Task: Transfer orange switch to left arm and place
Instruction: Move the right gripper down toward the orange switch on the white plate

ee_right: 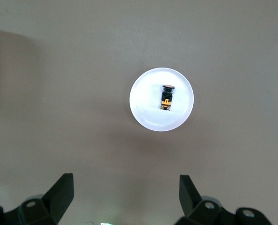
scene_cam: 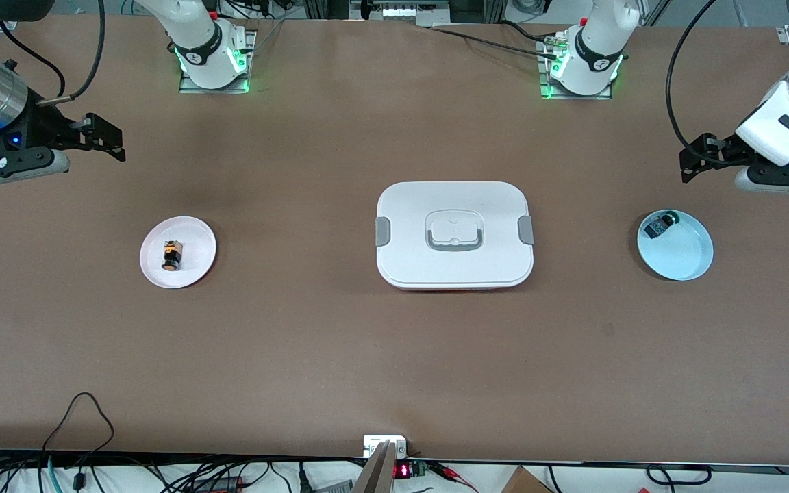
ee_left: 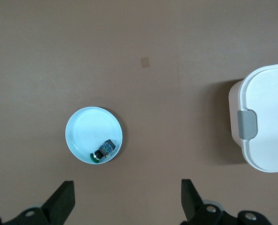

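The orange switch [scene_cam: 171,255] lies on its side on a small white plate [scene_cam: 196,236] toward the right arm's end of the table. It also shows in the right wrist view [ee_right: 166,97] on that plate [ee_right: 143,105]. My right gripper [scene_cam: 118,142] is open and empty, up over bare table beside that plate; its own view shows the jaws wide apart [ee_right: 125,192]. The white lidded box [scene_cam: 454,234] stands mid-table. My left gripper [scene_cam: 687,164] is open and empty over bare table at the left arm's end [ee_left: 127,199].
A light blue plate [scene_cam: 685,253] toward the left arm's end holds a small black-and-grey part with a green tip [scene_cam: 661,223]. The left wrist view also shows that plate [ee_left: 87,126], the part [ee_left: 104,150] and the box's end with its grey clip [ee_left: 265,122]. Cables run along the table's front edge.
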Robot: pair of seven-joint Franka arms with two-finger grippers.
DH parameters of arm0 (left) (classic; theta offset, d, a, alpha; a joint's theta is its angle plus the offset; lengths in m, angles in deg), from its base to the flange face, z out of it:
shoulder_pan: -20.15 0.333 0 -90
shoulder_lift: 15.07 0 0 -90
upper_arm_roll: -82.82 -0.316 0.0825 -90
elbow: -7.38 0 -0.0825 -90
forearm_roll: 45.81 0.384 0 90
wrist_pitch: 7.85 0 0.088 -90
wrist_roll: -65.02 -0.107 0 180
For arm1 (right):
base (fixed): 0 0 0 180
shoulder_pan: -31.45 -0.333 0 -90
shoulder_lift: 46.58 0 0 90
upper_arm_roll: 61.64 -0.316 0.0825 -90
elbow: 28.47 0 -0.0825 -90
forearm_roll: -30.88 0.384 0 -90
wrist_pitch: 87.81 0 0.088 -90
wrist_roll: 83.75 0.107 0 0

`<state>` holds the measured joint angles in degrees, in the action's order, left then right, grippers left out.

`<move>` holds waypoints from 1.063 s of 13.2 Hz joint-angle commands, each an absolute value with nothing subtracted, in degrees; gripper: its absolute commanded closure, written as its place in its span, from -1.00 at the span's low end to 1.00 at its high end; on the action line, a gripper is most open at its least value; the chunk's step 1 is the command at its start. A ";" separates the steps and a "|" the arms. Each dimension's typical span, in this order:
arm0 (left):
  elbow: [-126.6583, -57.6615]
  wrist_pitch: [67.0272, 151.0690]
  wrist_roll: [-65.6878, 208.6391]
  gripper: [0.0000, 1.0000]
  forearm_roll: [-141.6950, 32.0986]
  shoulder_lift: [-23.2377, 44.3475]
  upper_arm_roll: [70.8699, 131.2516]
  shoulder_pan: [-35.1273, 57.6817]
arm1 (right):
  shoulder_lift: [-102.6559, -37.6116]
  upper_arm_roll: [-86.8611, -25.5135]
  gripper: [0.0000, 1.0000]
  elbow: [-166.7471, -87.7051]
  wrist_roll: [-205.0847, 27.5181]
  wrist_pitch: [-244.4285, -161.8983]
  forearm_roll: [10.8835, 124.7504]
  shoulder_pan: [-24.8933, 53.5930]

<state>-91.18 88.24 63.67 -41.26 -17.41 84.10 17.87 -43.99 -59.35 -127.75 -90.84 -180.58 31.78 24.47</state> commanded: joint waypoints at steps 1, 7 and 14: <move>-89.83 87.25 64.50 -1.00 -40.36 -17.09 84.05 17.34 | -44.39 -59.97 -1.00 -126.55 -91.31 -180.35 31.50 25.12; -89.83 87.25 64.50 -1.00 -40.36 -17.09 84.05 17.34 | -44.74 -59.97 -1.00 -126.55 -92.19 -179.92 31.41 25.12; -89.83 87.25 64.50 -1.00 -40.36 -17.09 84.05 17.34 | -45.18 -59.97 -1.00 -128.39 -100.59 -178.78 31.06 25.12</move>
<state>-91.18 88.24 63.67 -41.26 -17.41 84.13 17.87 -44.88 -59.35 -127.85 -95.45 -180.04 31.78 24.47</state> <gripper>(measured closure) 0.000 0.000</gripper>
